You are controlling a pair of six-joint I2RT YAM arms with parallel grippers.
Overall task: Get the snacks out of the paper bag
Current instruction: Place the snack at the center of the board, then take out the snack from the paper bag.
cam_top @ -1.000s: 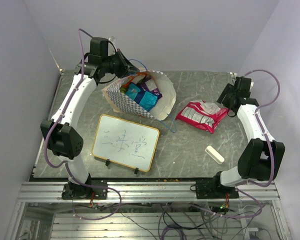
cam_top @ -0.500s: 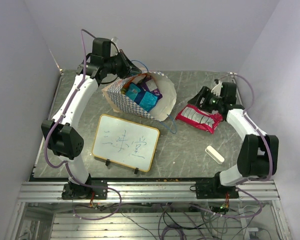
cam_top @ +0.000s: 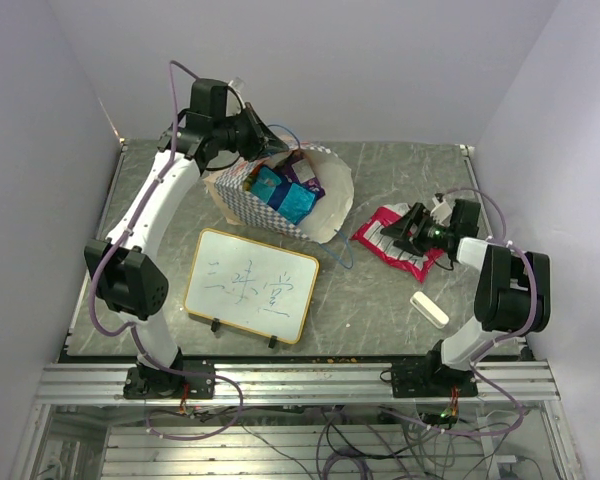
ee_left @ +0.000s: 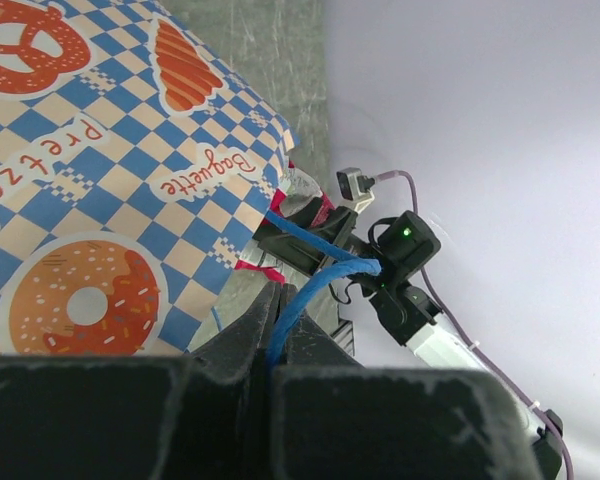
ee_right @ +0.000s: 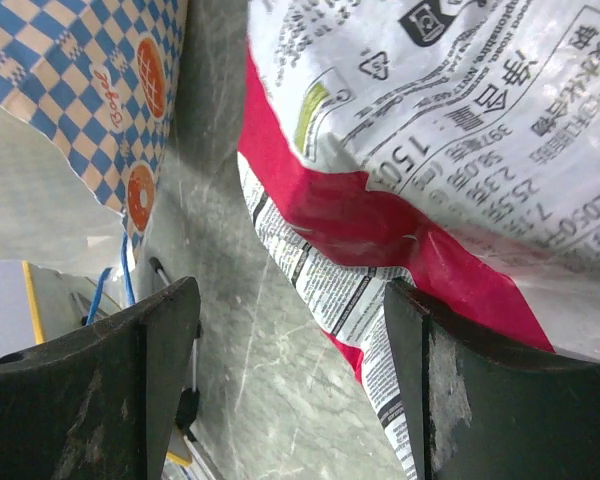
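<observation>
The table (cam_top: 380,300) stretches out beneath both grippers. The paper bag (cam_top: 242,200) lies on its side directly under the left gripper (cam_top: 263,140), with its open mouth turned away from that gripper and toward the right gripper (cam_top: 405,228). The framed whiteboard (cam_top: 250,285) lies well apart from both tools, on the near side of the bag.

The red-white packet (cam_top: 373,232) lies outside the bag on the table, right under the right gripper. In the right wrist view that gripper's (ee_right: 290,288) jaws are spread wide and hold nothing. The packet's (ee_right: 460,130) edge runs between and ahead of the fingers (ee_right: 130,370). Whether a finger touches it cannot be told.

A blue-teal packet (cam_top: 285,200) and a purple packet (cam_top: 250,180) lie inside the bag's mouth, just beyond the left gripper's tips. The white eraser (cam_top: 429,309) lies near the right gripper, on its near side.

In the left wrist view the left gripper (ee_left: 272,300) is clamped tight on the bag's blue cord handle (ee_left: 320,275).
</observation>
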